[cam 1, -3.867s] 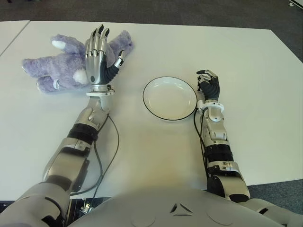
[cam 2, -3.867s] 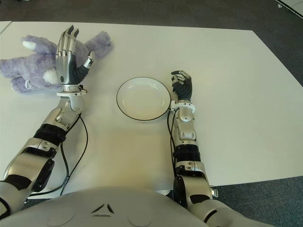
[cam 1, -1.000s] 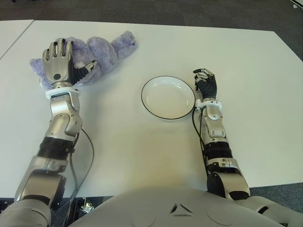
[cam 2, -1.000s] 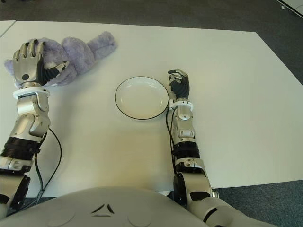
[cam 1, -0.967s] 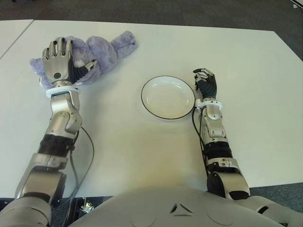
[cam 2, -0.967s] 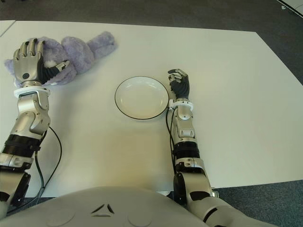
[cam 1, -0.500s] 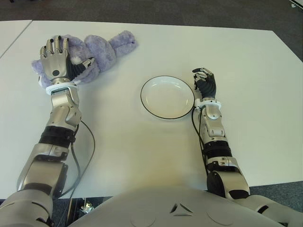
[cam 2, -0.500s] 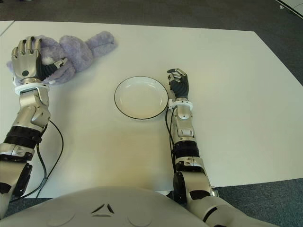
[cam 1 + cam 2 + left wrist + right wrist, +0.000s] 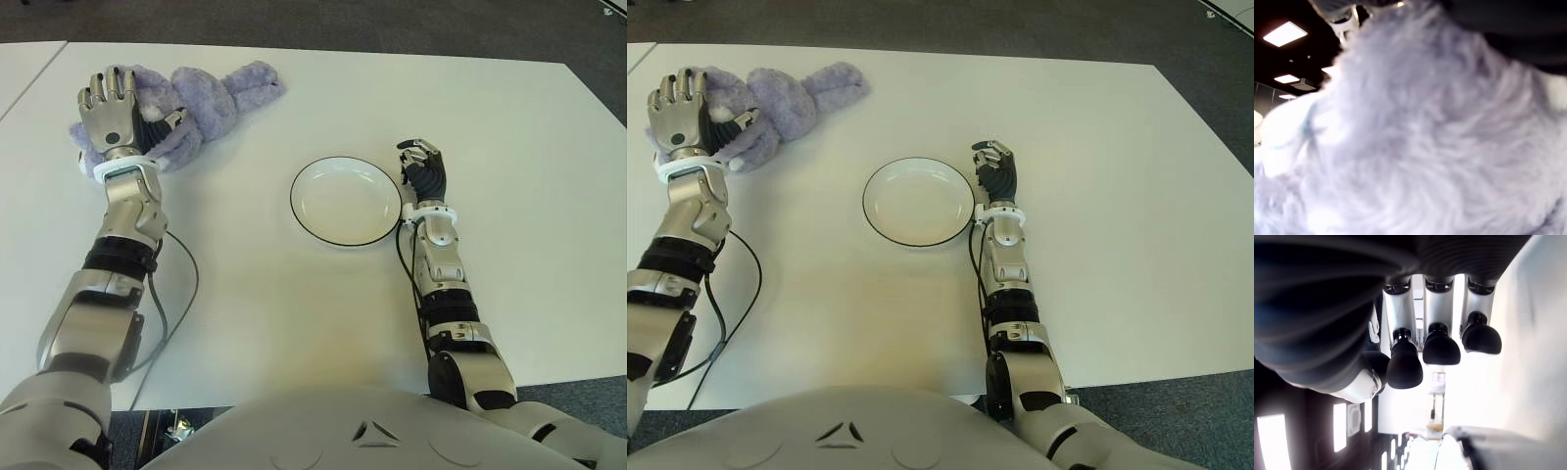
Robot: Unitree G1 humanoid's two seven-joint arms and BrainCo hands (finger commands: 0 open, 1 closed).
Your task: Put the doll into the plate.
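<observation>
The purple plush doll (image 9: 211, 93) lies on the white table (image 9: 284, 313) at the far left. My left hand (image 9: 110, 110) sits on the doll's left end, its fingers open over the fur and the thumb pressed against the body. The left wrist view shows purple fur (image 9: 1425, 137) close against the palm. The white plate (image 9: 345, 201) with a dark rim stands empty at the table's middle, well to the right of the doll. My right hand (image 9: 421, 168) shows just beside the plate's right rim, fingers (image 9: 1441, 347) curled on nothing.
A black cable (image 9: 181, 294) trails from my left forearm across the table toward the near edge. A second white table (image 9: 24, 69) adjoins at the far left. Dark floor lies past the table's far and right edges.
My left hand has moved left and farther away over the doll, and has come down onto the fur with its fingers still open. The doll has shifted slightly. The right hand and plate have stayed put.
</observation>
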